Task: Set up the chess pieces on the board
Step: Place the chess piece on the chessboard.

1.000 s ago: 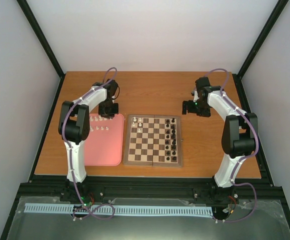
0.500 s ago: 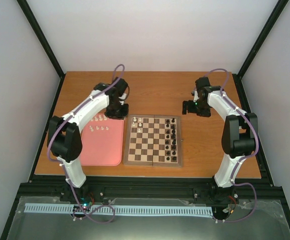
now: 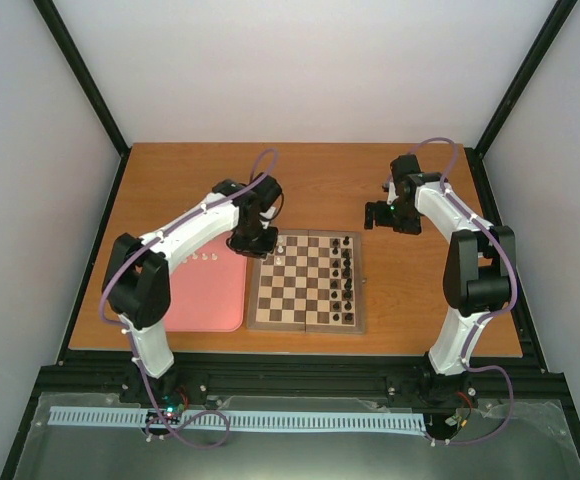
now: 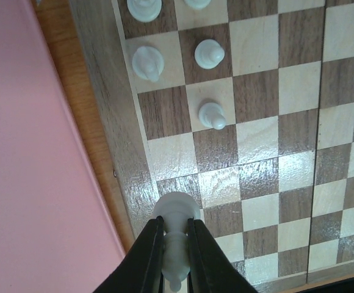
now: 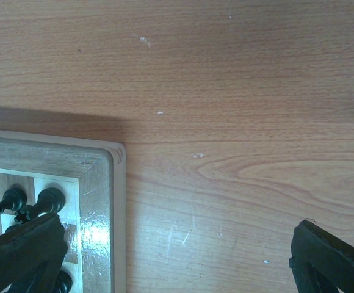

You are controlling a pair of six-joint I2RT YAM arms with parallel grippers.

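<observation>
Left end effector (image 4: 176,227) is pinched on a white piece (image 4: 176,207), hanging over the board (image 4: 107,104) at its edge squares, just inside the border nearest the tray (image 3: 210,295). A second ago that arm was over the tray; it has since swung across to the board's far left corner. Other white pieces (image 4: 212,115) stand on squares beyond. Right end effector (image 5: 177,262) is spread wide above bare tabletop (image 5: 226,91) beside the black pieces (image 5: 30,204), unmoved.
</observation>
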